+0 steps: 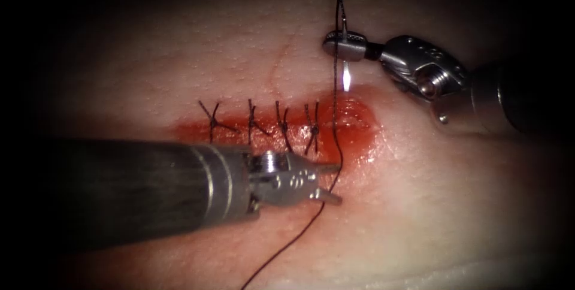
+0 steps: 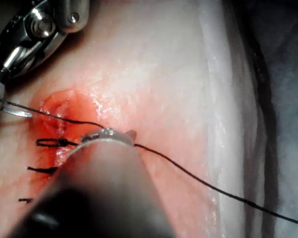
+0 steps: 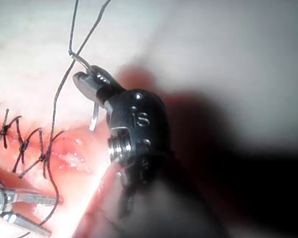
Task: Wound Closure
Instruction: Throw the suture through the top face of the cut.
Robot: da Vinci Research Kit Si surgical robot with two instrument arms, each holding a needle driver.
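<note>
- The tissue (image 1: 179,56), pale pork belly, carries a cut (image 1: 335,128) ringed with red fluid (image 1: 359,140).
- Four dark knotted stitches (image 1: 251,123) cross the cut along its left stretch; its right end lies unstitched.
- The right tool (image 1: 342,45) sits above the cut's right end, jaws clenched on the curved needle (image 1: 347,77). The grip is near the needle's thread end, and its bright tip points down toward the cut, clear of the tissue.
- The thread (image 1: 337,146) runs from the needle up past the frame edge and down across the cut's right end.
- The left tool (image 1: 326,183) lies just below the stitches, jaws parted and grasping nothing; the thread passes between or beside them, and which is unclear.
- In the left wrist view, the left tool's shaft (image 2: 104,188) hides its own jaws and part of the stitches.
- In the right wrist view, the right tool's wrist housing (image 3: 139,119) bears raised marks resembling "iS"; they are hard to read.
</note>
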